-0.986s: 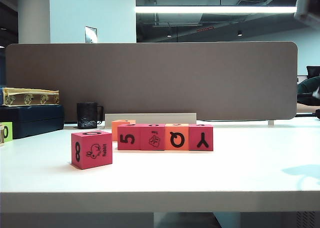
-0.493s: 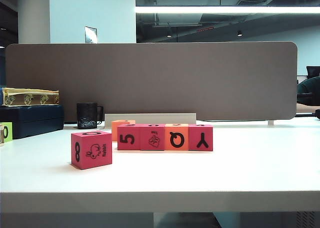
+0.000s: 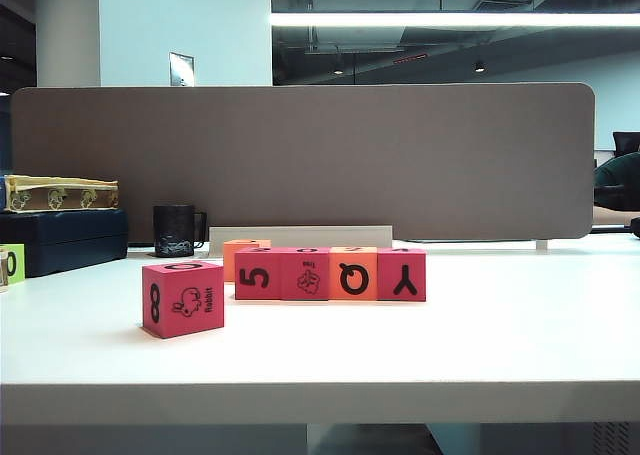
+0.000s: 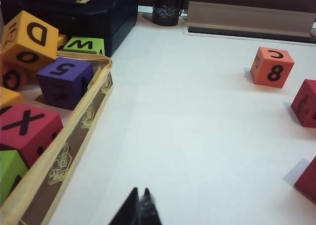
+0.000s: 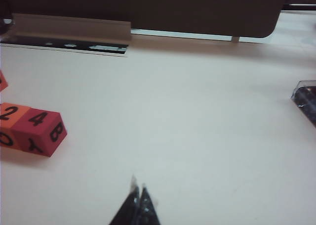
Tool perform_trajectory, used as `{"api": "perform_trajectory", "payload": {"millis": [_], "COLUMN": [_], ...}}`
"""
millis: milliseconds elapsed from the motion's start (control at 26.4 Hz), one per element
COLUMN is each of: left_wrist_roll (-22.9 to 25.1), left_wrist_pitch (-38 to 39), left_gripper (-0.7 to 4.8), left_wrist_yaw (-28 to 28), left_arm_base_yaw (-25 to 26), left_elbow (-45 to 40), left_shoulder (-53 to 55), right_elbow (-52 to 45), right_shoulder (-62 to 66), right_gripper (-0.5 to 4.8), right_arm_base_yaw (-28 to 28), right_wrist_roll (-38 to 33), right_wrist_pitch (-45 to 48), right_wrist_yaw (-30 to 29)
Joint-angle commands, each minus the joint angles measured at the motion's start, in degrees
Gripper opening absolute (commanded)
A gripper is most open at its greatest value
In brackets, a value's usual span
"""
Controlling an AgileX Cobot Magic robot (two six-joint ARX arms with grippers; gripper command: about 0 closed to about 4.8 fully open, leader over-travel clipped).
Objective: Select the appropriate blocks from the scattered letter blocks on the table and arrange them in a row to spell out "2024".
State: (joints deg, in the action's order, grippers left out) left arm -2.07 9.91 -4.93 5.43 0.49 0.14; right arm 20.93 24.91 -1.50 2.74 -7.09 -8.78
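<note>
I see both arms drawn back off the row of four blocks [image 3: 330,273] on the table [image 3: 480,335], left gripper [image 4: 139,201] and right gripper [image 5: 138,193] pinched closed on nothing, while only the right wrist view shows 2 and 4 on the tops.

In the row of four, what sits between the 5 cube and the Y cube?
In the exterior view, the 5 cube and Y cube have two cubes between them: a pink drawing cube, then the orange Q cube.
</note>
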Motion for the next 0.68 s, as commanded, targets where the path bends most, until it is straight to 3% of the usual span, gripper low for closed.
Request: {"api": "perform_trajectory", "payload": {"millis": [38,683], "left_wrist_roll": [-0.1,-0.1], "left_wrist_pitch": [0.2,0.2], "left_gripper": [-0.05,-0.05], "left_wrist_yaw": [-0.3,-0.3], "left_arm_base_yaw": [-0.1,-0.1], "left_elbow": [0.1,0.1], "left_shoulder": [0.0,0.0], "right_elbow": [-3.2,-19.4], "right_shoulder": [-2.8,-17.4], "right_gripper": [-0.04,-0.04], "right_arm_base_yaw": [0.4,2.0], "right_wrist_roll": [-1.1,-3.0], "right_wrist_pitch": [1.9,7.3], "right_wrist_yaw": [0.4,6.4]}}
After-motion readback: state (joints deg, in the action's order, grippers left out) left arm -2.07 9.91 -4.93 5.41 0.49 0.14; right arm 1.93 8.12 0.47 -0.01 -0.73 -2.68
